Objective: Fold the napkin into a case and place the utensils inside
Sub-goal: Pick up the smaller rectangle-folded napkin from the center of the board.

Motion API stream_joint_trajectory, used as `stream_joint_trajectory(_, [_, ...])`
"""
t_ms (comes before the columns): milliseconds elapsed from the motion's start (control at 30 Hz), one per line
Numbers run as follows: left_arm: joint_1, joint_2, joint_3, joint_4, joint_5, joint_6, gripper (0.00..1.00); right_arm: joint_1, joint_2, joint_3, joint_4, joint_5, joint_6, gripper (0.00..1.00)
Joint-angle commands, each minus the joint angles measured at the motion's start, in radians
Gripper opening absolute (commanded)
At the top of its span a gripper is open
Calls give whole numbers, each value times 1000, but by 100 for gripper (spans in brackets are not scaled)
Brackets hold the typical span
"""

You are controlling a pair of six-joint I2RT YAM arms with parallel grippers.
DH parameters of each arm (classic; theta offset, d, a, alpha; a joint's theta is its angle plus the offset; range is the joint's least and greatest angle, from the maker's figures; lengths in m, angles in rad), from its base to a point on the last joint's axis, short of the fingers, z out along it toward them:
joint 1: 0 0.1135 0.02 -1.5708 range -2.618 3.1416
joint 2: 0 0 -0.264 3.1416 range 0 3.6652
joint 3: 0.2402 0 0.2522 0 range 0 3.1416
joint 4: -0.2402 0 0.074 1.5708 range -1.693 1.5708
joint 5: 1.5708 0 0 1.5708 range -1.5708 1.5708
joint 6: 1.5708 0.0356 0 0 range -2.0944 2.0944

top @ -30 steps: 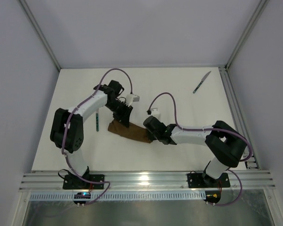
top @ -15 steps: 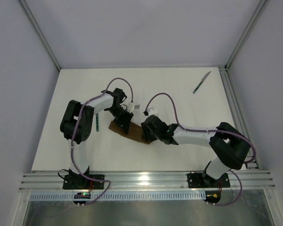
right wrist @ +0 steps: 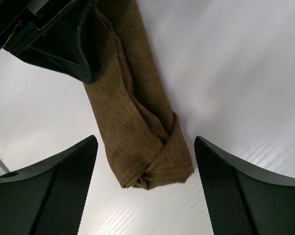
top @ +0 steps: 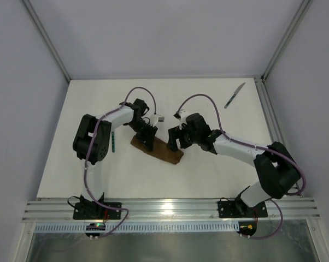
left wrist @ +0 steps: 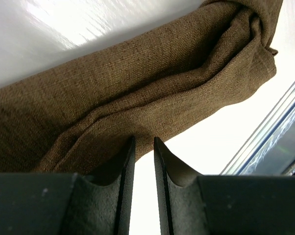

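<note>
Hovering wide over the case, right gripper is placed nearer the knife. Left gripper is set narrow; grip unclear.

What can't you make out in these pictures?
Left gripper: left wrist view, fingertips meet the napkin's edge; pinching or not, unclear.
Napkin's left part: top view, partly under the left gripper.
Fork: top view, too small for tines.
Knife: top view only, tiny.
</note>
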Motion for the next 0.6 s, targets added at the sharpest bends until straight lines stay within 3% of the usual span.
stream_joint_trajectory(0, [0,19,44,74,-14,-3,24,-24,115,63,115,-192,-118,84])
stream_joint_trajectory(200, [0,24,60,86,-18,-17,24,-112,286,105,271,-347,-71,84])
stream_joint_trajectory(433, [-2,30,78,88,-21,-23,24,-159,429,180,260,-395,-12,84])
stream_joint_trajectory(567, [-4,34,97,97,-25,-34,24,-159,468,180,255,-442,14,77])
